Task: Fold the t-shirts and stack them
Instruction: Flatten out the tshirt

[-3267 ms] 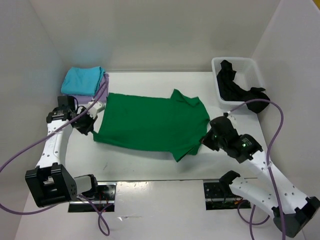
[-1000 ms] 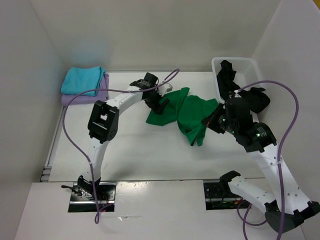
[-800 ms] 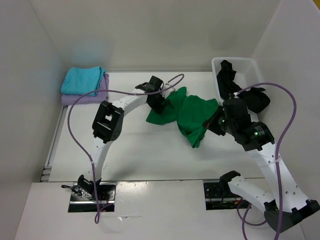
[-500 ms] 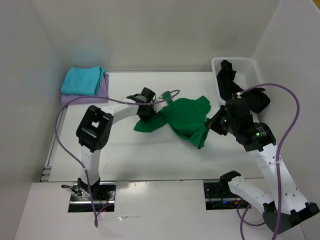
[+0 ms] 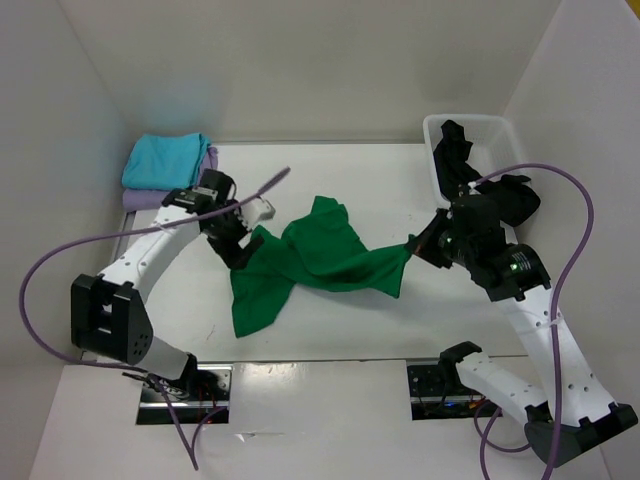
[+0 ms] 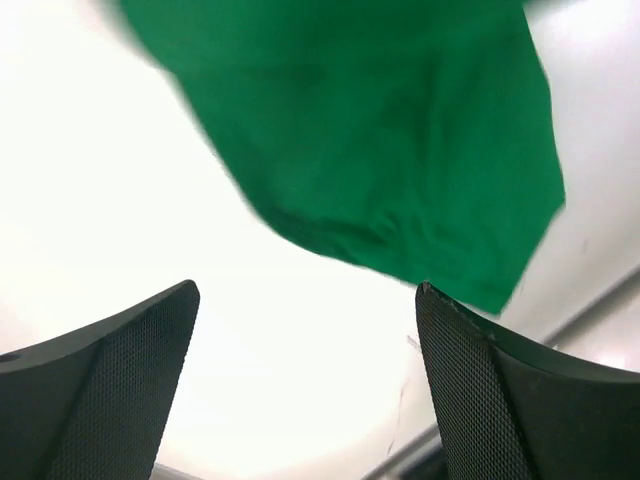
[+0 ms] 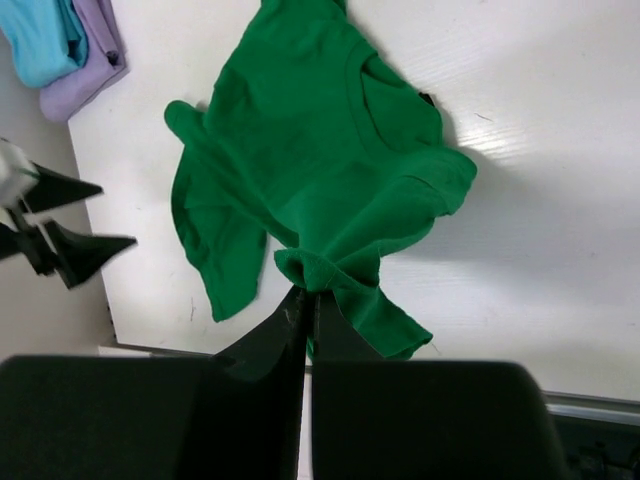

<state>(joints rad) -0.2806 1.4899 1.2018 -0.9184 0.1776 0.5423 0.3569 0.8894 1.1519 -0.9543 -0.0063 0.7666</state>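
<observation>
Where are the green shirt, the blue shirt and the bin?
green shirt (image 5: 318, 250), top view, middle of the crumpled cloth
blue shirt (image 5: 165, 160), top view, centre of the folded top face
bin (image 5: 480, 120), top view, far rim

I see the green t-shirt (image 5: 320, 255) as soft matt cloth; worktop (image 5: 330, 315) smooth, faintly glossy white; left fingers (image 6: 110, 380) matt black, finely dimpled.

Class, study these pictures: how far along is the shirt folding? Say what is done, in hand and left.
Done: the turquoise shirt lies folded on the lavender shirt. In hand: the green shirt, crumpled, pinched by the right tool; the left tool is open. Left: folding it, then the black shirt in the bin.
</observation>
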